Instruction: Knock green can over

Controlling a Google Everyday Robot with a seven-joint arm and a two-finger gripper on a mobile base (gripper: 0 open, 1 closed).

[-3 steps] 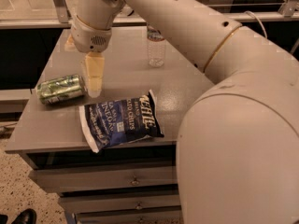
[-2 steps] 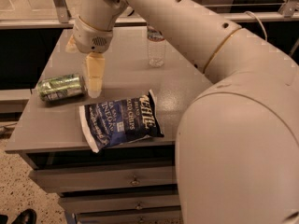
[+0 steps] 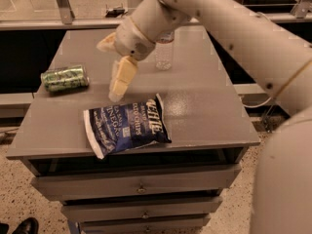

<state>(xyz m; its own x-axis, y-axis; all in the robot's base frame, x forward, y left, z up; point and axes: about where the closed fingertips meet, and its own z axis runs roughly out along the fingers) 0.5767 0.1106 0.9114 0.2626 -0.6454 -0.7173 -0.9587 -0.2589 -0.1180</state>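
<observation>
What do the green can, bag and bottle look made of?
Green can: likely thin metal, glossy mottled print. Bag: crinkled shiny film, plastic or foil. Bottle: see-through, probably clear plastic. The tool hangs between can and bottle, just beyond the bag.

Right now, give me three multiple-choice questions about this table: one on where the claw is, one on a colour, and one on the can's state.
1. Where is the claw?
A. Over the table, by the chip bag's far edge, right of the can
B. Inside a drawer
C. Down at the floor

2. What colour is the chip bag?
A. Red
B. Blue
C. Yellow

3. How is the can?
A. Standing upright
B. Lying on its side
C. Crushed flat

Answers: 1 A, the claw hangs just behind the bag, with the can off to its left. 2 B, the bag is dark blue with white lettering. 3 B, the can's long side rests on the table.
</observation>
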